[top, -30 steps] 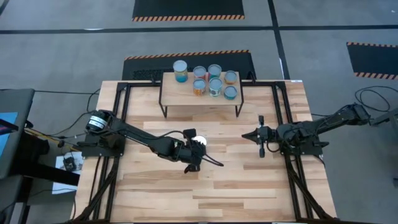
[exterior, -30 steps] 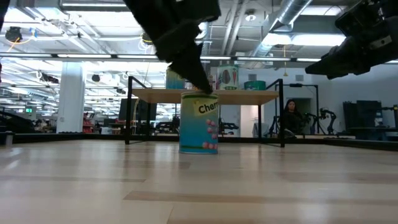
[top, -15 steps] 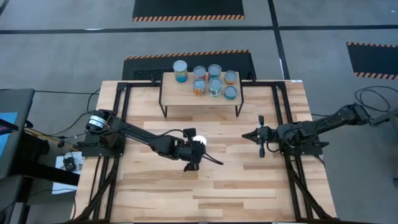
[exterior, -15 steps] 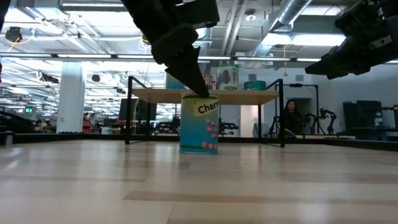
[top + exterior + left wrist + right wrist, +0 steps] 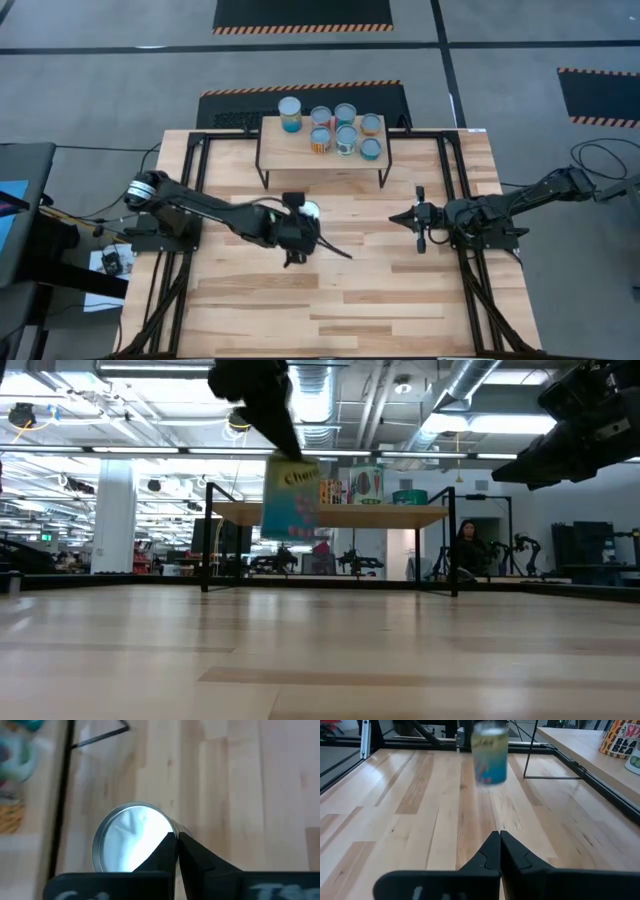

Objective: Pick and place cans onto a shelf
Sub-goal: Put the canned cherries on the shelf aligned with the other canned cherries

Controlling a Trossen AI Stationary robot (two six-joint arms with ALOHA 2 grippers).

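You have the small teal-labelled tin with the silvery round top off the desk: in the low view it hangs clear of the light wooden plank desk, tilted a little, in front of the shelf's near edge. The left tool is pinching it at the rim; the left wrist view shows the dark fingers closed at the edge of the shiny lid. So the step in hand is the carry, with the pick-up done and the placing not yet begun.

The small raised shelf with the light wood top and thin black legs stands just beyond the tin, toward the far edge of the desk. Seven cans already sit on it, bunched toward its middle and right, the wider one at the left of the group.

Your next move, as I judge it, calls for lifting the tin above the shelf top, then bringing it over the shelf's bare wood at the left and setting it down upright. A rim pinch may let it swing.

The right tool waits at the right of the desk, fingers pressed together, holding nothing.
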